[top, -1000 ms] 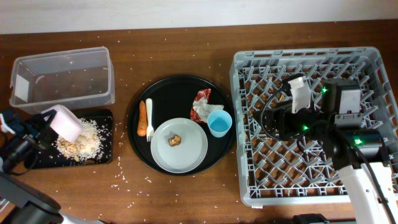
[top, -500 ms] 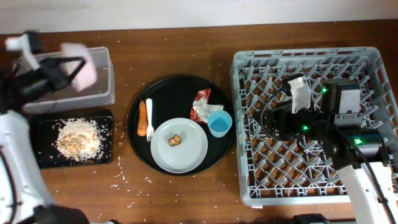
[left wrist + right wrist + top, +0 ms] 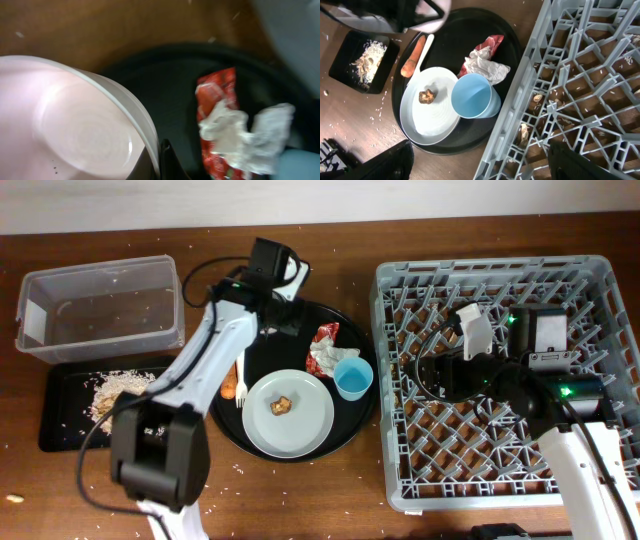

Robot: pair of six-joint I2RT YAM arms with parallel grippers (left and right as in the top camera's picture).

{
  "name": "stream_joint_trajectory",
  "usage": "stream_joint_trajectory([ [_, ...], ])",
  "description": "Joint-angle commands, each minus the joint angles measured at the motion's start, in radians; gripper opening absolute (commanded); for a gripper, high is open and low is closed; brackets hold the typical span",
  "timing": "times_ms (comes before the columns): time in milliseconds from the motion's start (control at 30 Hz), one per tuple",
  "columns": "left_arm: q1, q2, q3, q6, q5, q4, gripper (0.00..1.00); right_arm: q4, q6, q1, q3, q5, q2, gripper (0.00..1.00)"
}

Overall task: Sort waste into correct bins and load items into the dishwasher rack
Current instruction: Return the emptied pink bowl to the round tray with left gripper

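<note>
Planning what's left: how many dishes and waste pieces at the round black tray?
Dishes: 4 (small white bowl, pale grey round plate, light blue cup, white plastic fork)
Waste: 3 (orange carrot, small brown chunk, crumpled red-and-white wrapper)
Total: 7

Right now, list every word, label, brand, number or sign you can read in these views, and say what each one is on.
No text can be read in any view.
Red-and-white wrapper: any print on it is too blurred to read.
Clear tub: there is a white patch at its left end, with nothing readable on it.
White bowl: no marking seen.
</note>
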Motion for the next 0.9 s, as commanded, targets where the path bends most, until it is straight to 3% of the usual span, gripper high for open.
stream_joint_trajectory([
  [0, -0.009, 0.08, 0.004, 0.021, -0.048, -0.01, 0.01, -0.001, -0.003, -0.006, 0.017, 0.002, 0.003, 0.85],
  [200, -0.009, 0.131, 0.004, 0.021, -0.035, -0.063, 0.01, 0.0, -0.003, -0.006, 0.017, 0.002, 0.003, 0.85],
  [233, -0.009, 0.131, 0.004, 0.021, -0.011, -0.078, 0.07, 0.0, -0.003, -0.006, 0.017, 0.002, 0.003, 0.85],
  [333, -0.014, 0.13, 0.005, 0.028, -0.01, -0.098, 0.47, 0.0, -0.004, -0.006, 0.017, 0.002, 0.003, 0.85],
  [400, -0.015, 0.13, 0.042, 0.028, -0.011, -0.135, 0.58, 0.0, -0.004, -0.006, 0.017, 0.002, 0.003, 0.85],
  [700, -0.012, 0.127, 0.494, -0.006, -0.011, -0.576, 0.56, 0.0, -0.004, -0.006, 0.017, 0.002, 0.003, 0.85],
  [867, 0.01, 0.019, 0.636, -0.035, -0.014, -0.718, 0.57, -0.007, -0.004, -0.006, 0.017, 0.002, 0.003, 0.85],
])
